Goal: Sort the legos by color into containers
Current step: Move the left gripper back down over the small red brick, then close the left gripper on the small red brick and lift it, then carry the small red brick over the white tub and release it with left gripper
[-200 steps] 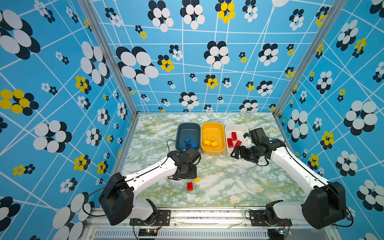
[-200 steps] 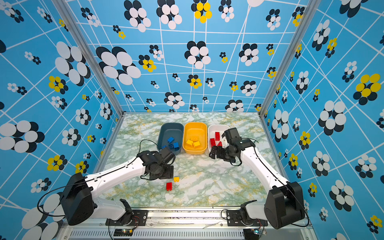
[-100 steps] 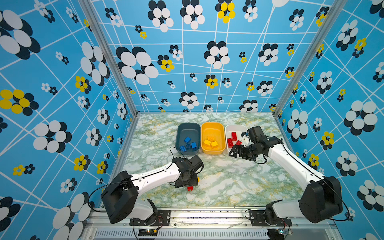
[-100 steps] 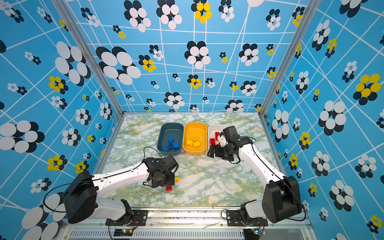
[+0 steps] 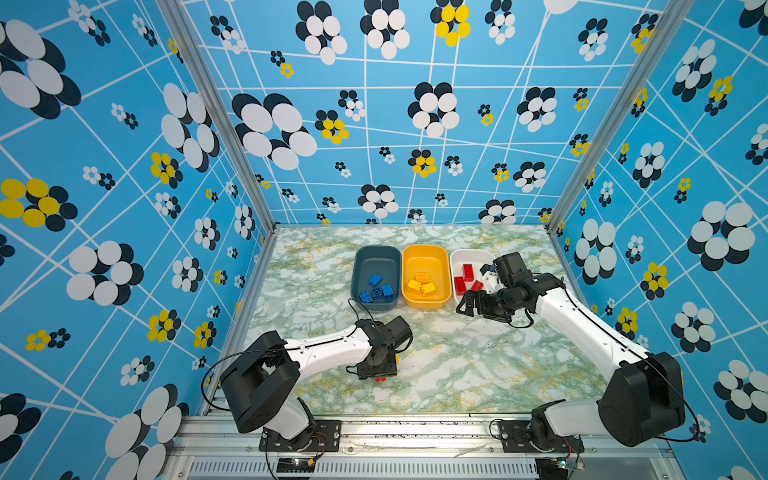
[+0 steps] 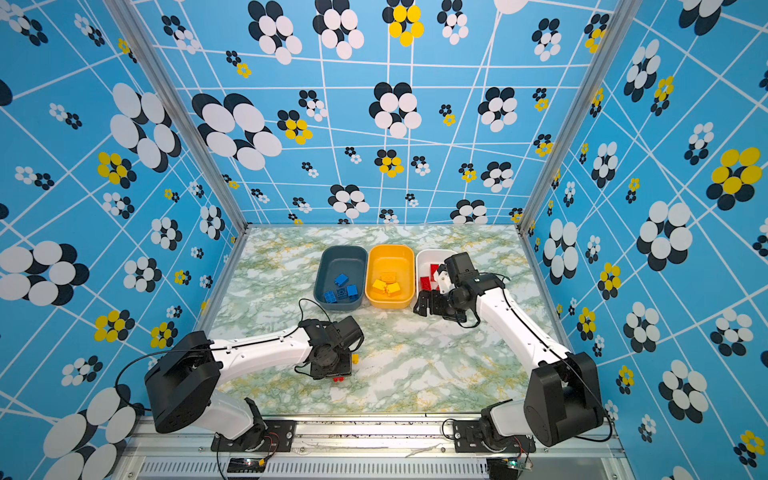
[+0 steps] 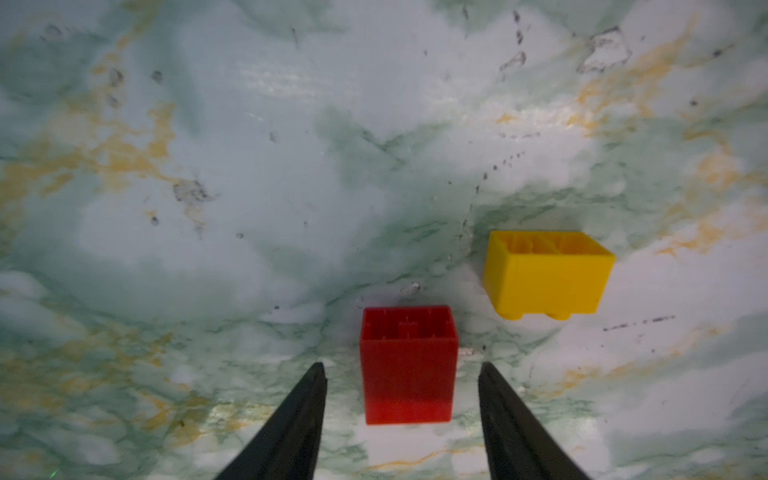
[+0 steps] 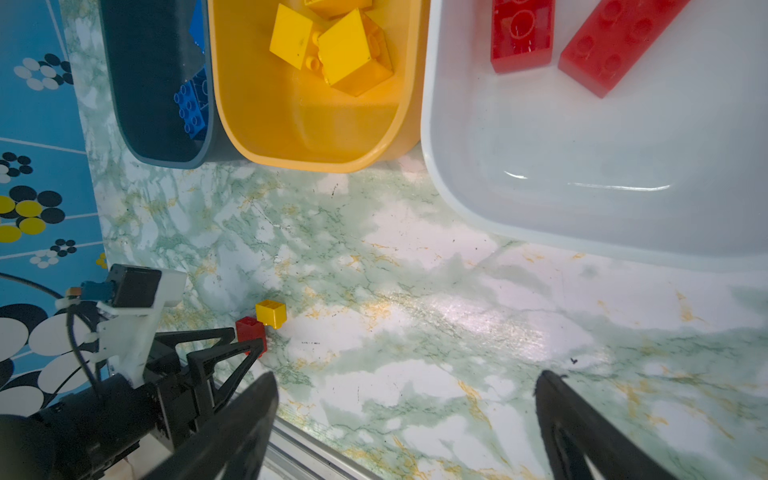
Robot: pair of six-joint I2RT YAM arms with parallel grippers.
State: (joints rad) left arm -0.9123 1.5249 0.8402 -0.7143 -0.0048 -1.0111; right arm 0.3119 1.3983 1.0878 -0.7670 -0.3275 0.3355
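A small red lego (image 7: 409, 365) lies on the marble table between the fingers of my left gripper (image 7: 401, 368), which is open, with a gap showing on each side. A yellow lego (image 7: 544, 274) sits just beside it. In both top views the left gripper (image 5: 376, 372) (image 6: 330, 372) points down and hides most of the red lego (image 5: 379, 379). Three containers stand in a row: teal (image 5: 374, 259) with blue legos (image 5: 376, 286), yellow (image 5: 426, 257) with yellow legos (image 5: 422, 284), white (image 5: 467, 255) with red legos (image 5: 465, 278). My right gripper (image 5: 467, 303) (image 8: 405, 380) hangs open and empty in front of the white container (image 8: 582, 145).
Patterned blue walls (image 5: 124, 249) enclose the table on three sides. A metal rail (image 5: 395, 428) runs along the front edge, with both arm bases on it. Bare marble (image 5: 478, 365) lies between the two arms.
My left gripper has moved toward the table's front and come down over the red lego, its fingers narrowing around it. The right arm has barely shifted.
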